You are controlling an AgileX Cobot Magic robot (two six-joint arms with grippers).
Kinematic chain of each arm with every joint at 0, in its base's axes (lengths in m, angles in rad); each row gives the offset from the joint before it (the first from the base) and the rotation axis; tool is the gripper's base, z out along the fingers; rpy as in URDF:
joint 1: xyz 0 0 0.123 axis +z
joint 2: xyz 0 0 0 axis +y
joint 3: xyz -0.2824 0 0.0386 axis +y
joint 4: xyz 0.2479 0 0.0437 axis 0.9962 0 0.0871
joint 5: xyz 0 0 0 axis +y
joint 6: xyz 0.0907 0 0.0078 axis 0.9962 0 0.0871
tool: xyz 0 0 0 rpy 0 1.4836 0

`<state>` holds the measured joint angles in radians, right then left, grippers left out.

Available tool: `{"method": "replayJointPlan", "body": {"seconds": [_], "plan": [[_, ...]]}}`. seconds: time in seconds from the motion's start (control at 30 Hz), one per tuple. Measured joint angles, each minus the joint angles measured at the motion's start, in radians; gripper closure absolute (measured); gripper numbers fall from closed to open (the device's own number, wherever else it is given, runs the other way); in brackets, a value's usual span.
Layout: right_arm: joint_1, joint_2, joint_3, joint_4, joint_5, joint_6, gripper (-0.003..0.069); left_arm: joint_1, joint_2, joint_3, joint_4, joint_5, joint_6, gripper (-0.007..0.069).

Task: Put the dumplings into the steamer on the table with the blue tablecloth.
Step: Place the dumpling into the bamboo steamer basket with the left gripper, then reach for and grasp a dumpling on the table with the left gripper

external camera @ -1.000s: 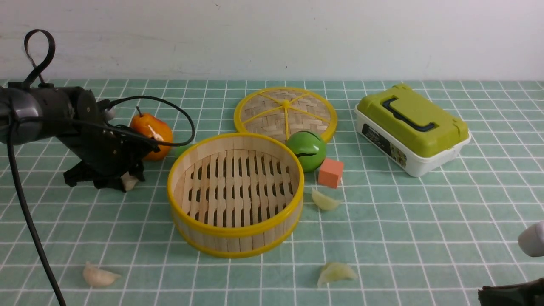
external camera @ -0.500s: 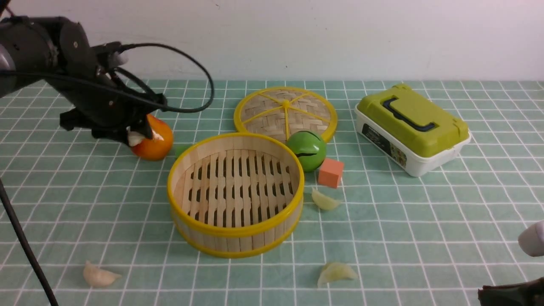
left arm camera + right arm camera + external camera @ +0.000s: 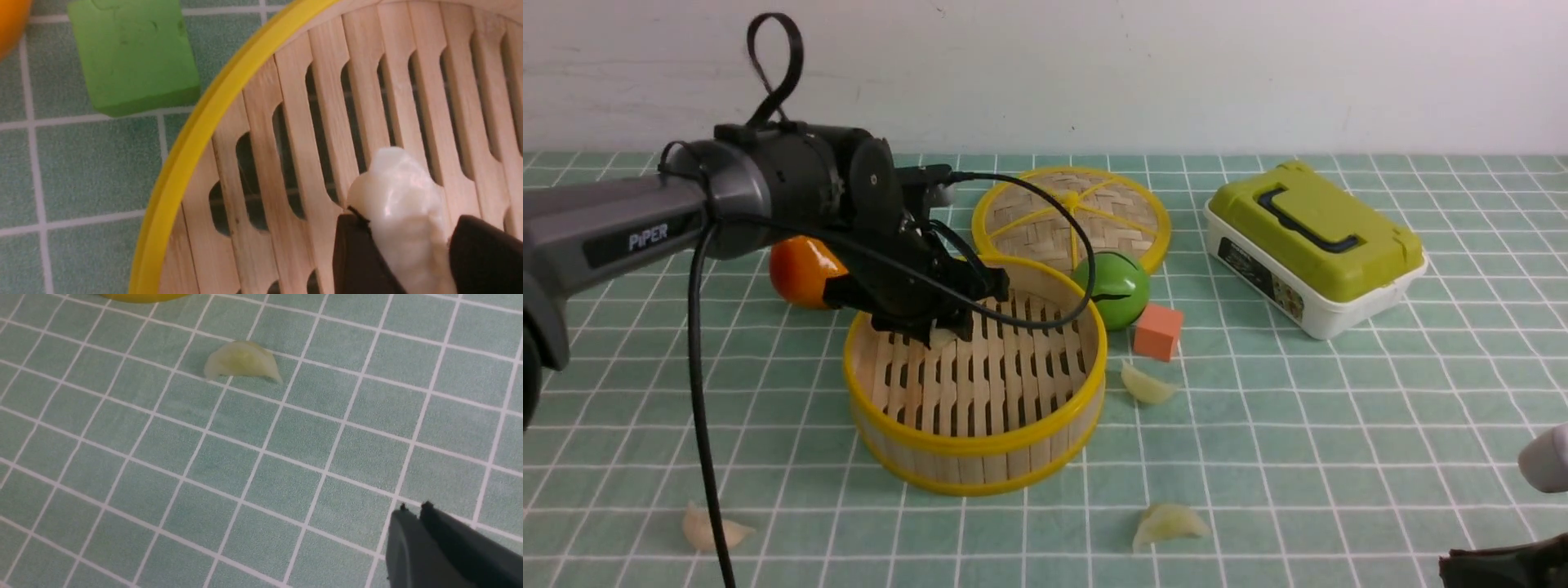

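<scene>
Tabletop: teal cloth with a white grid, pale wall behind.
Steamer: upright, mid-tabletop.
Left pincer: over the steamer's far-left part, gripping a dumpling that barely shows from the front.
Left wrist view: the white dumpling is clamped between two dark fingers over the slats. A green block lies just outside the rim and is seen only here.
Loose dumplings: one dumpling just right of the steamer, another dumpling nearer, a third dumpling near-left.
Right pincer: nearly closed on nothing, over bare cloth. Its wrist view shows one dumpling well apart.
</scene>
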<state>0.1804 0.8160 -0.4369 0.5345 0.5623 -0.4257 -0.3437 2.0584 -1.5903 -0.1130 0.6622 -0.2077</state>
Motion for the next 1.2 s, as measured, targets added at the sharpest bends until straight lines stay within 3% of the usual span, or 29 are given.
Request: {"method": "replayJointPlan", "body": {"seconds": [0.13,0.27,0.33,0.6,0.7,0.97,1.03,1.2], "plan": [[0.0,0.0,0.0,0.004,0.0,0.0,0.0618,0.0,0.006,0.0,0.0,-0.016,-0.001,0.0324],[0.0,0.0,0.0,0.004,0.0,0.0,0.0615,0.0,-0.007,0.0,-0.001,-0.021,-0.027,0.0201],[0.0,0.0,0.0,0.004,0.0,0.0,0.0611,-0.001,-0.047,0.002,0.004,0.012,-0.051,0.0174],[0.0,0.0,0.0,0.005,0.0,0.0,0.0603,-0.001,-0.406,0.081,0.148,0.165,-0.159,0.0225],[0.0,0.0,0.0,0.006,-0.003,0.0,0.0601,-0.001,-0.543,0.246,0.242,0.191,-0.29,0.0253],[0.0,0.0,0.0,0.008,-0.003,0.0,0.0595,-0.001,-0.628,0.736,0.524,0.046,-0.906,0.0244],[0.0,0.0,0.0,0.008,-0.003,0.0,0.0594,-0.001,-0.608,0.76,0.551,0.03,-0.985,0.0229],[0.0,0.0,0.0,0.008,-0.003,0.0,0.0587,0.005,-0.531,0.769,0.574,0.002,-1.046,0.0209]]}}
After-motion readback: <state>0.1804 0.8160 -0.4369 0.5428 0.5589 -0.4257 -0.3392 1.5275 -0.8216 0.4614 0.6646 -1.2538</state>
